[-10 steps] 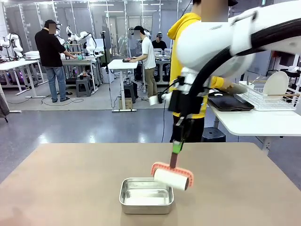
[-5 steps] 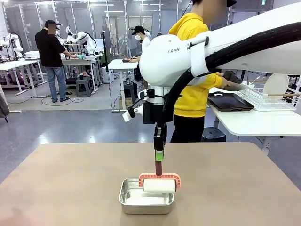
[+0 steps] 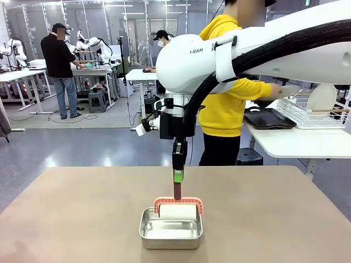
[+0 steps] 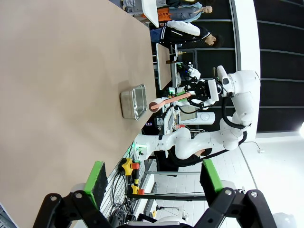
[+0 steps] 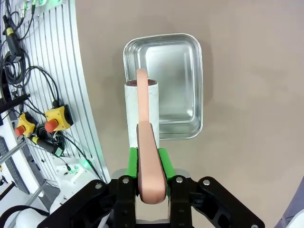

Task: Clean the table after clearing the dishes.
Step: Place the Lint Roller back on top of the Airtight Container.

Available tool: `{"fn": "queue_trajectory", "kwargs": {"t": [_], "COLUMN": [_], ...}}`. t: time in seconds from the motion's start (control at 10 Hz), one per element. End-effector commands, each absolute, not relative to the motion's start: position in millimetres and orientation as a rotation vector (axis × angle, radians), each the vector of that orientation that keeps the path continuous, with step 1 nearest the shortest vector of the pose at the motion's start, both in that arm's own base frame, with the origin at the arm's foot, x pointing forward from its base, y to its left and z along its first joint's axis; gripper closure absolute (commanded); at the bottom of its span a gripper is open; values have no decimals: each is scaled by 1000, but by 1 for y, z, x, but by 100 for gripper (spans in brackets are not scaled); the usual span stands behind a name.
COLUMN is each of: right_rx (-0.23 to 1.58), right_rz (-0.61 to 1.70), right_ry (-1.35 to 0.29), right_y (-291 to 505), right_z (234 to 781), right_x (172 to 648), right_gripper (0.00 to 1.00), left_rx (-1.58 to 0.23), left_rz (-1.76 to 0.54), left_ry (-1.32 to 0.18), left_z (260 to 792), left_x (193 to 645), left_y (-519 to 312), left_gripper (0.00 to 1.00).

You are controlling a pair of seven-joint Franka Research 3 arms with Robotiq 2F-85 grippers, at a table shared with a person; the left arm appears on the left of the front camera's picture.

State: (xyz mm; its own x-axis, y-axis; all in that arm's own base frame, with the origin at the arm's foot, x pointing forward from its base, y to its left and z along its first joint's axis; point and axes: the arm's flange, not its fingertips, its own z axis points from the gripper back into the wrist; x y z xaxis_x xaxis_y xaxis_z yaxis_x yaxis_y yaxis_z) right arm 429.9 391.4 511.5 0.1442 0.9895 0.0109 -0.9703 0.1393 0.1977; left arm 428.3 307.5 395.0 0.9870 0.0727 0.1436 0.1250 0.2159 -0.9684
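Tan table (image 3: 66,219) bare except for a steel pan (image 3: 170,230) at the near middle, dishes cleared to the white side table at far right. Lint roller (image 3: 177,211) hung over the pan's far edge, pinched by its handle in the right hand (image 3: 178,178), probably for setting down in or lifting out. Left hand (image 4: 151,176) spread and idle, holding nothing.

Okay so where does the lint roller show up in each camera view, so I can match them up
Front view: the lint roller hangs at lower centre, over the far rim of the steel pan, held by the right end effector.
Left wrist view: small, right of centre, beside the pan near the table edge.
Right wrist view: centre, its pink handle clamped between the green pads.
Shared landmark: the steel pan.
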Motion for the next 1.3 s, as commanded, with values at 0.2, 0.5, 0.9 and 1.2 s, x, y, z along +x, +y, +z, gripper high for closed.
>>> {"fn": "queue_trajectory", "kwargs": {"t": [0.2, 0.5, 0.9, 1.2], "right_rx": [173, 218, 194, 158], "right_rz": [1421, 1434, 1465, 1517], "right_ry": [140, 87, 73, 57], "right_y": [391, 395, 390, 387], "right_z": [509, 483, 460, 443], "right_x": [430, 441, 462, 488], "right_gripper": [78, 78, 78, 78], "left_rx": [-1350, -1350, -1350, -1350], "left_rz": [-42, -42, -42, -42], "left_ry": [-179, -179, -179, -179], "left_z": [395, 395, 395, 395], "left_x": [426, 426, 426, 426], "left_y": [309, 309, 309, 309], "left_gripper": [0, 0, 0, 0]}}
